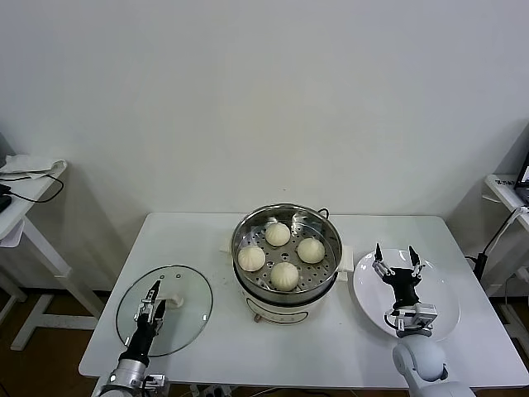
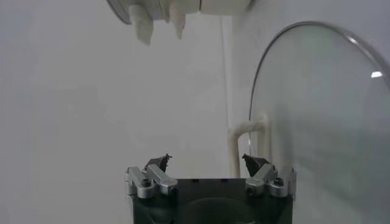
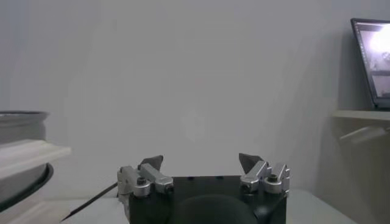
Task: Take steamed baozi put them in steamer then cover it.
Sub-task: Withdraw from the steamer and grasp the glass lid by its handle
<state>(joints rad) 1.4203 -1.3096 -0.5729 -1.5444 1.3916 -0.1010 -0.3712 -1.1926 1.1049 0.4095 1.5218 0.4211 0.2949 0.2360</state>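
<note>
All four buns loaded, lid not on yet — left hand's job.

The steamed baozi (image 1: 281, 255) sit on the tray inside the steamer (image 1: 286, 250), mid-desk. The cover (image 1: 164, 309) lies flat on the white desk (image 1: 372, 347), near-left of the pot. Left hand (image 1: 150, 308), fingers apart and empty, hovers right over its white handle (image 1: 172, 298); handle's long axis isn't clear. Right hand (image 1: 397, 266), also spread and empty, hangs over the empty plate (image 1: 443, 306) on the right, far from the lid. Plain white wall behind, side tables at both edges.
</note>
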